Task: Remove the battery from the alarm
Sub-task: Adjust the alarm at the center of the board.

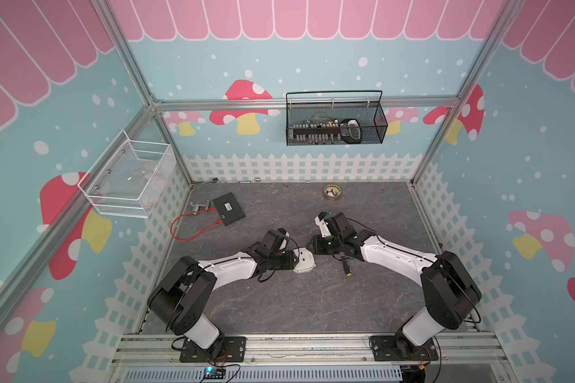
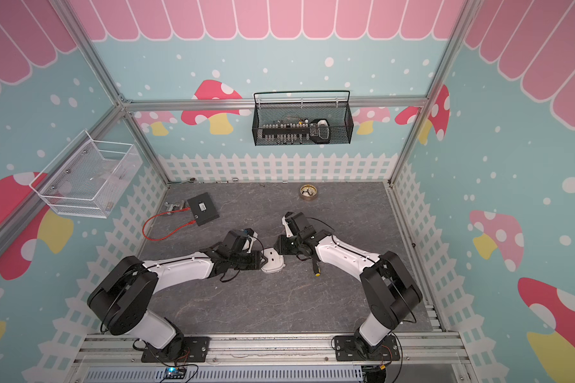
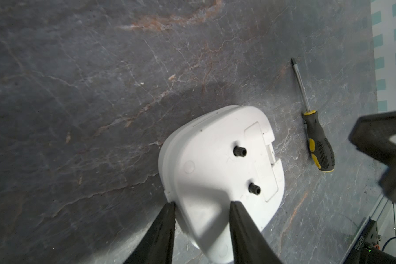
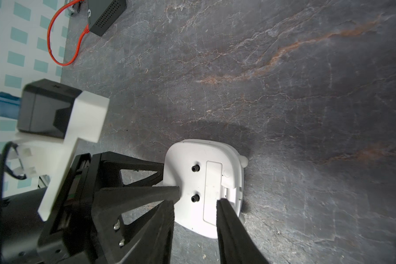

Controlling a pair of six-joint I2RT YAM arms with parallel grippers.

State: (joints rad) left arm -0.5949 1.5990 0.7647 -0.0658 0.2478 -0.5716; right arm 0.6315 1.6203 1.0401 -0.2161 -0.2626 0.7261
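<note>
The white alarm [image 1: 305, 262] [image 2: 273, 262] is held face down just above the grey table, its plain back up. On that back I see two black knobs and a closed rectangular cover [image 4: 212, 194] [image 3: 261, 160]. The battery is hidden. My left gripper [image 3: 202, 203] [image 1: 295, 259] is shut on the alarm's edge, one finger on each side of it. Just above the back hangs my right gripper [image 4: 194, 202] [image 1: 312, 247], open, with one fingertip [image 4: 221, 203] by the cover's latch end and nothing held between the fingers.
A black-and-yellow screwdriver [image 1: 346, 267] [image 3: 316, 134] lies just right of the alarm, under the right arm. A brass disc [image 1: 332, 192] sits at the back. A black box [image 1: 228, 209] with a red cable lies back left. Wire baskets [image 1: 336, 122] [image 1: 130, 179] hang on the walls.
</note>
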